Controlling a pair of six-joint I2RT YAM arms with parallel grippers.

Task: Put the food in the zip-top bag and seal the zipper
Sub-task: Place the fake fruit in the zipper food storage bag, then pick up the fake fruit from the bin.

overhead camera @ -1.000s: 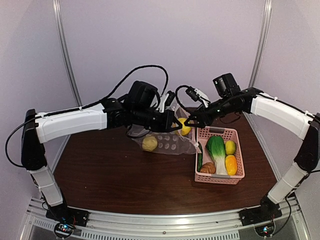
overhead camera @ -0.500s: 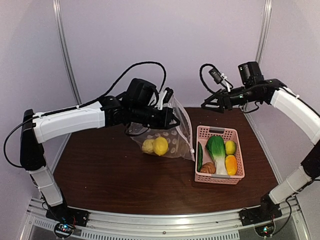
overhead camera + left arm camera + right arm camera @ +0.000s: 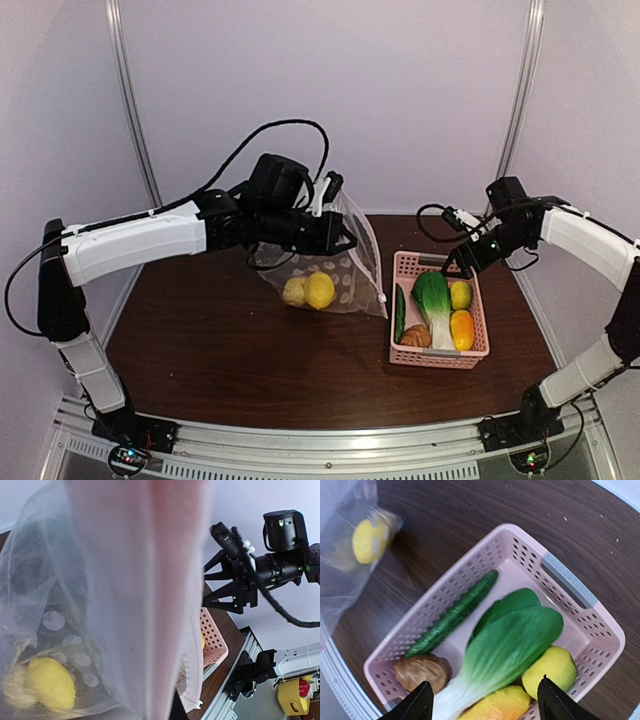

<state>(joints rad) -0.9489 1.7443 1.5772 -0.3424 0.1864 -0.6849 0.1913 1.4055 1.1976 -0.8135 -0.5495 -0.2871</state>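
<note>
1. Top external view: the brown table (image 3: 250, 360) carries everything. The left arm (image 3: 140, 240) reaches in from 9 o'clock and the right arm (image 3: 590, 235) from 3 o'clock.
2. The zip-top bag (image 3: 352, 262) stands toward 12 o'clock of the table, with its top edge lifted and its bottom on the wood. The left gripper (image 3: 338, 235) is clamped shut on that top edge.
3. The pink basket (image 3: 470, 358) sits at the bag's 3 o'clock, near it but not touching.
4. The right gripper (image 3: 458, 262) hovers over the basket's 12 o'clock end. In the right wrist view its fingers (image 3: 422, 700) stand wide apart with nothing between them.
5. Inside the basket:
   - The bok choy (image 3: 433, 297) lies in the middle.
   - The green vegetable (image 3: 400, 318) lies along the 9 o'clock wall.
   - The orange-yellow piece (image 3: 462, 328) is at 4 o'clock.
   - A basket lemon (image 3: 461, 294) is at 2 o'clock.
   - The brown bread piece (image 3: 416, 337) is at 7 o'clock.
6. Inside the bag, at its bottom, a bagged lemon (image 3: 320, 290) touches a paler yellow piece (image 3: 295, 291) at its 9 o'clock.
7. The white slider tab (image 3: 198, 703) hangs at the bag's lower corner in the left wrist view.
</note>
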